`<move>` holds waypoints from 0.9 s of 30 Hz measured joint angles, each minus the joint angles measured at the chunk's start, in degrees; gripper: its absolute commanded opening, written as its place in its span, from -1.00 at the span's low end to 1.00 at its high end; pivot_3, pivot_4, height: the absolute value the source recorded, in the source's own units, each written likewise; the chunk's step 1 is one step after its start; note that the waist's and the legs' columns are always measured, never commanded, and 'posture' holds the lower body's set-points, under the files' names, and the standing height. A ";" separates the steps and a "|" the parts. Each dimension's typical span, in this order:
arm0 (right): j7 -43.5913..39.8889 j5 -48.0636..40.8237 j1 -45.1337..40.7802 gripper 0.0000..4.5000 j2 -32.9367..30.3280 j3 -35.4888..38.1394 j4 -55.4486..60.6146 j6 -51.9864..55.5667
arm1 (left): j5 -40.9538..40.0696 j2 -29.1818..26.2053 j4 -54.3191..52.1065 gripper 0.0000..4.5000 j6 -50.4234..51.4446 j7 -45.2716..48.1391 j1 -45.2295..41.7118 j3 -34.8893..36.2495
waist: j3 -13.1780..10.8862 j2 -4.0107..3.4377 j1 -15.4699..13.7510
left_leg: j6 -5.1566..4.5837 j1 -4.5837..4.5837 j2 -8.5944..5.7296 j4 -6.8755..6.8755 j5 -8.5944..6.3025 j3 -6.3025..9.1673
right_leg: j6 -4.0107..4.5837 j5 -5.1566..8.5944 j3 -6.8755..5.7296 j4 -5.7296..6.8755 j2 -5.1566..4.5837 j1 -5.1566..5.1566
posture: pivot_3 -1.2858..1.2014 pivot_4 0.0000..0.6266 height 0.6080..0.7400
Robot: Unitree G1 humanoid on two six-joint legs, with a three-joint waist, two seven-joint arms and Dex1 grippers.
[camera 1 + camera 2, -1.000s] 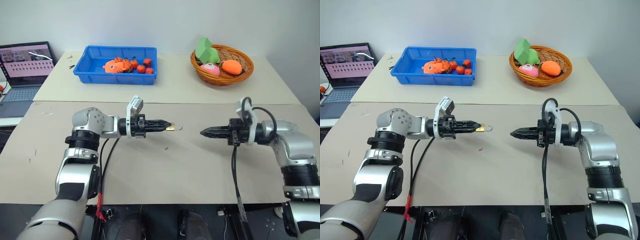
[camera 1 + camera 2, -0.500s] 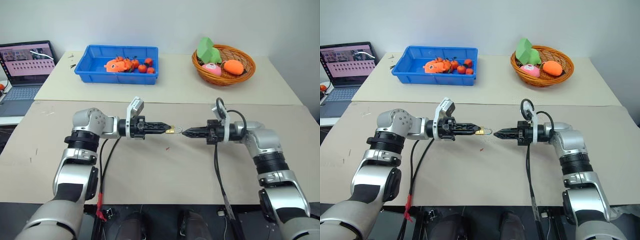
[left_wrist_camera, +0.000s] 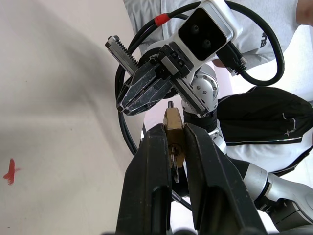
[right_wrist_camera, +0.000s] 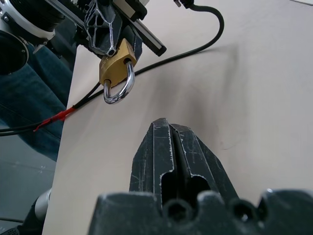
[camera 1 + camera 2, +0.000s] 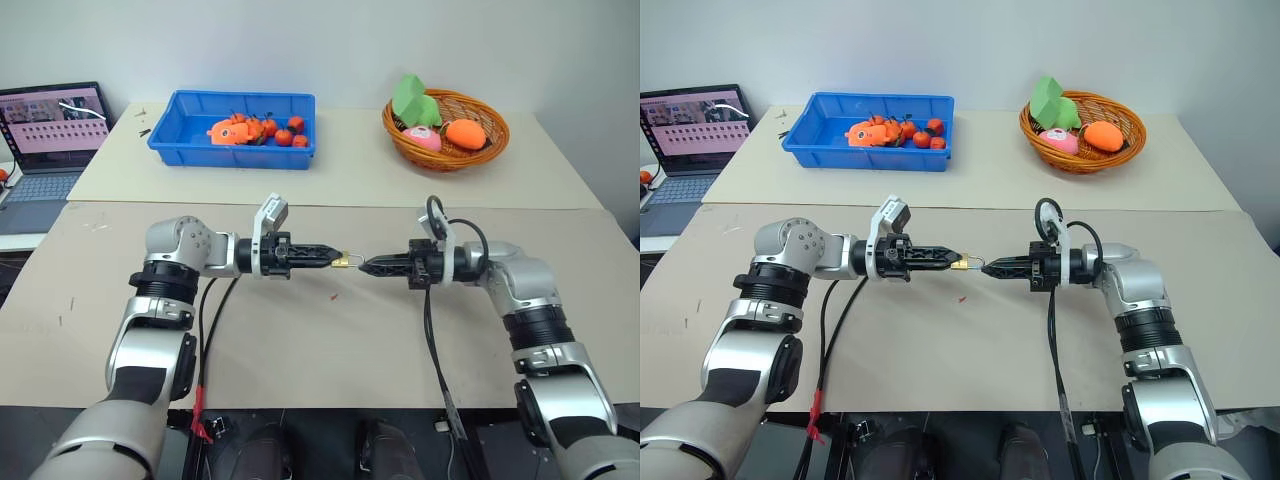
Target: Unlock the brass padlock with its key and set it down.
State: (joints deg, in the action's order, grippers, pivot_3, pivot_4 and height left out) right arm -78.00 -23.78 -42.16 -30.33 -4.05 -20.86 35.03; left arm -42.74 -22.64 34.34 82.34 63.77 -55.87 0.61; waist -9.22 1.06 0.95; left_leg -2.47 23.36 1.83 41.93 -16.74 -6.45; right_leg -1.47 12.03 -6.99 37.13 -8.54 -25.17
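Desk: I see a beige front desk [image 5: 330,350], and behind it, across a seam, a second desk [image 5: 350,165] against a pale wall.
Left claw: my left claw [image 5: 330,258] is nearly shut, pinching the brass padlock [image 5: 343,261] at its tips, above the desk and pointing toward the other arm.
Padlock: its gold body is between the fingers [image 3: 155,161], and the silver shackle loop sticks out toward the right claw.
Right claw: my right claw [image 5: 366,266] is pressed shut and faces the padlock, its tips just beside the shackle. I cannot tell whether it has a key.
Desk mark: a red speck [image 5: 334,296] lies on the front desk below the padlock.
Back desk: a blue tray [image 5: 170,135] with small orange and red pieces; a wicker basket [image 5: 490,145] with green, pink and orange items.
Room: an open laptop [image 5: 50,125] is at the far left.
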 measured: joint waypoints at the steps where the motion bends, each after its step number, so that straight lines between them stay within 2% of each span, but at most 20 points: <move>1: -0.02 0.00 -0.23 -0.91 -0.28 0.10 0.00 0.00 | 0.00 0.00 0.00 -0.99 0.00 0.03 0.00 -0.08 | 0.00 0.00 0.00 | 0.00 0.00 0.00 0.00 0.00 0.00 | 0.00 0.00 0.00 0.00 0.00 0.00 | 0.03 -0.52 0.28; 10: -0.72 -0.73 -1.13 -0.91 -2.91 0.49 2.52 0.63 | -0.01 -0.02 0.00 -0.99 0.03 0.16 0.00 -0.13 | 0.00 0.00 -0.03 | 0.00 0.01 0.01 0.00 0.00 0.00 | 0.00 0.00 0.00 -0.01 0.00 0.00 | 0.03 -0.52 0.28; 19: 0.52 -2.36 0.89 -0.91 -2.72 0.48 8.13 2.74 | -0.01 0.00 0.01 -0.99 0.04 0.15 0.00 -0.13 | 0.00 0.00 -0.07 | 0.00 0.00 0.00 0.00 0.00 0.00 | 0.00 0.00 0.00 0.00 0.00 0.00 | 0.03 -0.52 0.28; 27: 2.16 -2.24 0.94 -0.91 -1.73 0.45 5.87 2.66 | -0.01 0.03 0.01 -0.99 0.03 0.15 0.00 -0.13 | 0.00 0.00 -0.06 | 0.00 0.00 0.00 0.00 0.00 0.00 | 0.00 0.00 0.00 0.00 0.00 0.01 | 0.03 -0.52 0.28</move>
State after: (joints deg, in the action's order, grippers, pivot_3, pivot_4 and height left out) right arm -75.84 -26.02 -41.23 -32.06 -3.60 -14.99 37.69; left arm -42.75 -22.62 34.35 82.38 63.92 -55.87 0.47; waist -9.22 1.06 0.89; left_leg -2.47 23.36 1.83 41.93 -16.74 -6.45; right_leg -1.47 12.03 -6.99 37.13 -8.54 -25.17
